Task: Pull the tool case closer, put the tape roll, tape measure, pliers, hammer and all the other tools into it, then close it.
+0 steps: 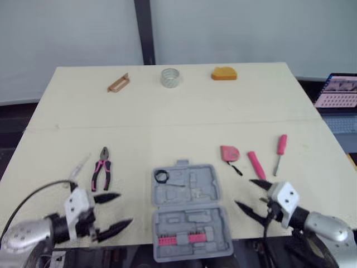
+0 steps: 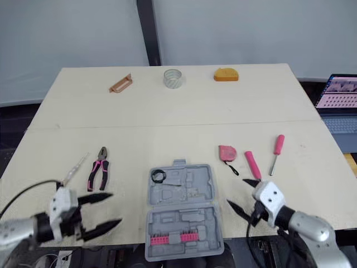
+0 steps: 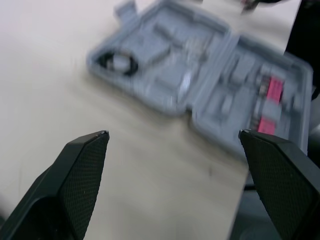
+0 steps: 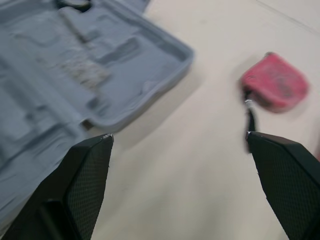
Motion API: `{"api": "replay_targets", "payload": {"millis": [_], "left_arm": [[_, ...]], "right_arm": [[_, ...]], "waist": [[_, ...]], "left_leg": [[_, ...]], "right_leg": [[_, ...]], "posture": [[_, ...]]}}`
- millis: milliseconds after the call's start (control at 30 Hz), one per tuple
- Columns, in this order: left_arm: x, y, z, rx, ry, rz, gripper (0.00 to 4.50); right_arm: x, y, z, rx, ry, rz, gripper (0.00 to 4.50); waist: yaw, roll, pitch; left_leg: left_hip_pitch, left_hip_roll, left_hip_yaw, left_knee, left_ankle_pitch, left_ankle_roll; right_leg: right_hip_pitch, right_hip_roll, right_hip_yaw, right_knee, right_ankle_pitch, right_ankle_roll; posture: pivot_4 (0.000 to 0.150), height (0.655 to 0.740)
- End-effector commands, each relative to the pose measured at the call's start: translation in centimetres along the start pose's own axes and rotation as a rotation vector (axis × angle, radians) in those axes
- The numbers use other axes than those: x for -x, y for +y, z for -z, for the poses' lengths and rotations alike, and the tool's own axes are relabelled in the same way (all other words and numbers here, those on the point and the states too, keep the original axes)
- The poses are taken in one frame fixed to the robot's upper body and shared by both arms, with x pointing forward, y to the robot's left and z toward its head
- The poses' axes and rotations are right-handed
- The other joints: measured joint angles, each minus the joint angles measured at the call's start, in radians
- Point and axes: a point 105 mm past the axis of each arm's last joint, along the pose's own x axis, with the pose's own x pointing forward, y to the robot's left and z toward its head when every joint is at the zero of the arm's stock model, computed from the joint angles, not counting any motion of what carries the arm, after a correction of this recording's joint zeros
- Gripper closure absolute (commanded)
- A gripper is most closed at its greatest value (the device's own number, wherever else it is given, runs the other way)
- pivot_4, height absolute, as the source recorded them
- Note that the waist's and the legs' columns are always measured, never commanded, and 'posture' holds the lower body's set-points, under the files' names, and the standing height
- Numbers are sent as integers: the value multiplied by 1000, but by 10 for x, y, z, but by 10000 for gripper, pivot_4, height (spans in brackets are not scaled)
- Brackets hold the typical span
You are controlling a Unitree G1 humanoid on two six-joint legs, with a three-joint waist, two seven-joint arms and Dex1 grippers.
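The grey tool case point(image 1: 187, 209) lies open at the table's near edge, with a black coil and a row of pink bits inside. My left gripper point(image 1: 114, 211) is open just left of it, empty. To the right of the case my right gripper point(image 1: 252, 196) also stands open and empty. Pink-handled pliers point(image 1: 101, 168) lie beyond the left gripper. A pink tape measure point(image 1: 229, 153), a pink handle point(image 1: 256, 164) and a pink screwdriver point(image 1: 280, 152) lie beyond the right gripper. The clear tape roll point(image 1: 170, 77) stands at the far edge.
A copper bracket point(image 1: 118, 83) and an orange object point(image 1: 223, 73) lie at the table's far edge. A small clear tool point(image 1: 78, 166) rests left of the pliers. A laptop point(image 1: 336, 92) sits off the table's right side.
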Motion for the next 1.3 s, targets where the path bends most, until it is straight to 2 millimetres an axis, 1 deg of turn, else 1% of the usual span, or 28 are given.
{"api": "replay_targets", "payload": {"millis": [33,100,200,400,467,700,967,1300], "left_arm": [[-13,-13,-13,-30,-55,99,407],[-19,-14,-13,-43,-59,113,407],[-26,-12,-12,-62,-54,121,407],[-31,-6,-15,-91,-42,109,407],[-33,-4,-18,-101,-41,105,407],[-36,-2,-20,-113,-27,91,407],[-35,-2,-19,-114,-13,77,407],[-33,-2,-14,-116,0,63,407]], "right_arm": [[-15,3,1,-78,91,75,0],[-27,-1,2,-106,126,138,0],[-43,-15,-3,-149,132,269,0],[-71,-26,-12,-266,147,357,0],[-77,-29,-11,-285,165,376,0],[-86,-36,1,-343,228,432,0],[-96,-34,6,-392,239,411,0],[-108,-30,6,-430,246,374,0]], "waist": [[-11,1,0],[-14,1,0],[-14,1,0],[-9,1,0],[-7,2,0],[-11,2,0],[-27,2,0],[-31,2,0]], "left_leg": [[0,0,1,0,-1,-1],[0,1,2,-1,-1,-1],[0,1,2,0,-1,-1],[-1,1,2,0,-1,-1],[-1,1,2,0,-1,-1],[-1,1,3,0,-1,-1],[-1,1,3,-1,-1,-1],[0,1,3,-1,-1,-1]], "right_leg": [[-1,0,0,0,0,0],[-2,1,0,0,0,-1],[-2,1,0,2,0,-1],[-4,1,0,2,0,-1],[-4,1,0,2,0,-1],[-5,1,1,3,0,-1],[-5,1,1,3,0,-1],[-5,1,1,3,0,-1]], "posture": [[1500,7400],[1500,7400],[1500,7400],[1500,7400],[1500,7400],[1500,7400],[1500,7400],[1500,7400]]}}
